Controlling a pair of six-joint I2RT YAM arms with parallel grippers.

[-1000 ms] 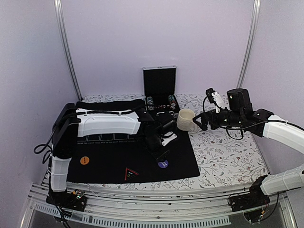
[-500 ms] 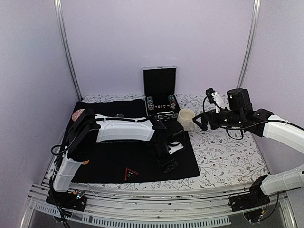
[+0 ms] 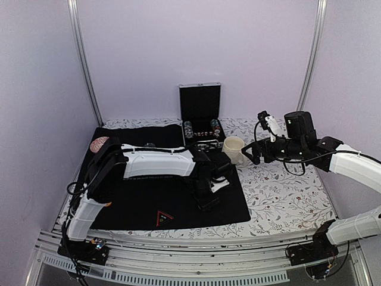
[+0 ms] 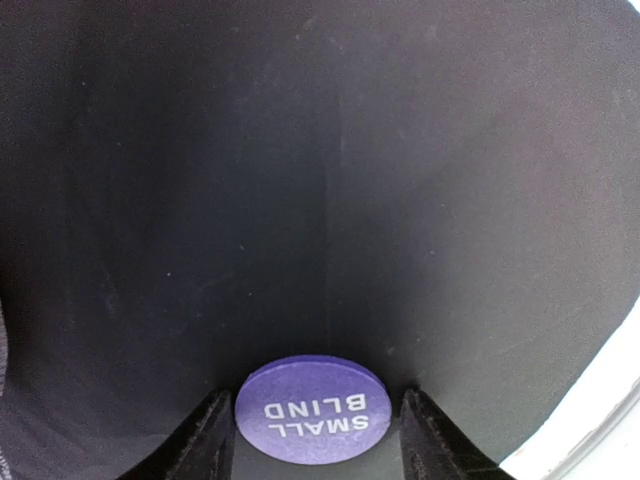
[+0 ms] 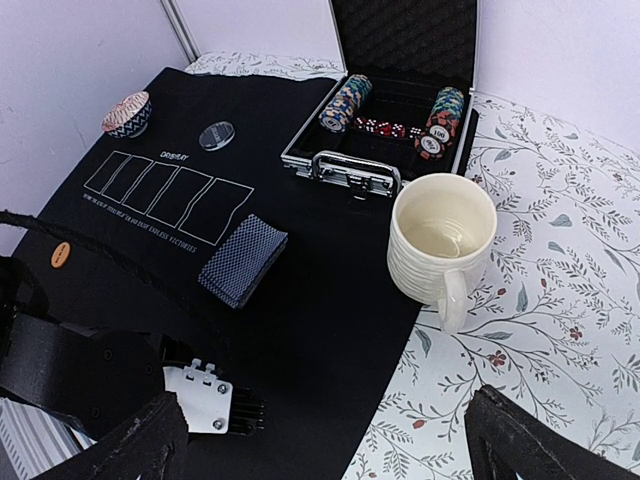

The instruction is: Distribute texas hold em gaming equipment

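A purple button [image 4: 312, 408] printed SMALL BLIND lies flat on the black mat [image 4: 320, 180]. My left gripper [image 4: 313, 425] is low over the button with one finger on each side and slim dark gaps between; it is open. In the top view this gripper [image 3: 207, 201] hides the button. My right gripper [image 5: 330, 450] hovers wide open and empty beside the cream mug [image 5: 442, 247]. A blue-backed card deck [image 5: 243, 259], an orange button [image 5: 61, 254] and a dark button [image 5: 216, 134] lie on the mat. Chip stacks [image 5: 345, 103] stand in the open case [image 5: 400, 150].
The case lid [image 3: 200, 102] stands upright at the back. A red-and-white round bowl [image 5: 128, 113] sits at the mat's far left corner. Red dice [image 5: 378, 128] lie in the case. The floral tablecloth [image 3: 286, 190] lies to the right of the mat.
The left arm has swung right and its gripper has come down over the purple button, which showed beside it a second ago. The right arm has not moved.
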